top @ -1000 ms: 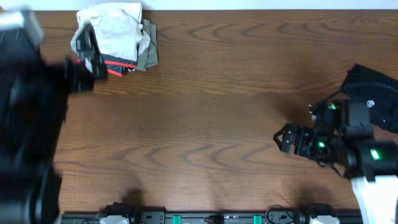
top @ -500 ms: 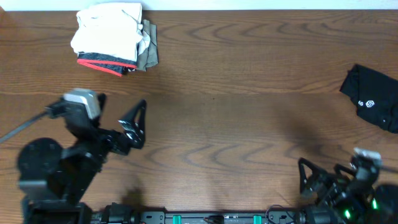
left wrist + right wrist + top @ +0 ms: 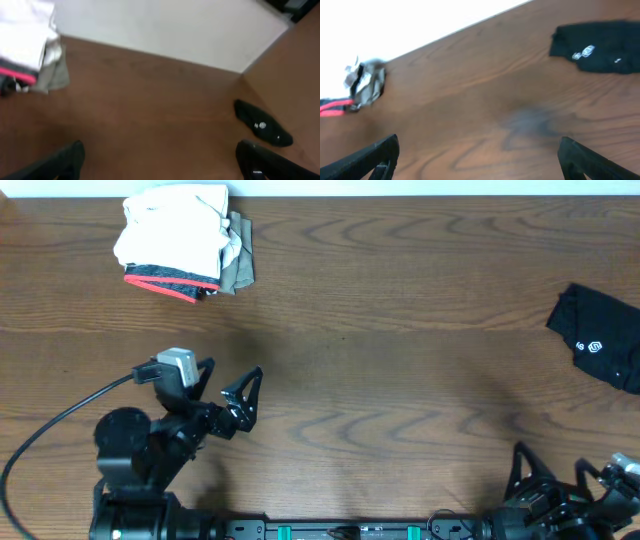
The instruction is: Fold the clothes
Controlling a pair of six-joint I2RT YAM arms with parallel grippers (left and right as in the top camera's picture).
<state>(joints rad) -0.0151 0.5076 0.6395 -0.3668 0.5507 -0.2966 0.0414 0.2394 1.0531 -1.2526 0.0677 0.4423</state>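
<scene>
No words or numbers can be read anywhere. The only sign is a small white logo [image 3: 593, 347] on the black garment [image 3: 608, 328] at the right edge of the counter [image 3: 400, 380]. It is an outlined, roughly hexagonal emblem, too small to tell the brand.

left gripper [image 3: 235, 385] back from the folded pile [image 3: 180, 240], right gripper [image 3: 548, 475] withdrawn, black garment [image 3: 600, 335] uncovered

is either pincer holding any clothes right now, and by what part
Nothing is held. The left pincer and right pincer are open and empty; the folded pile and black garment lie apart from both.
</scene>
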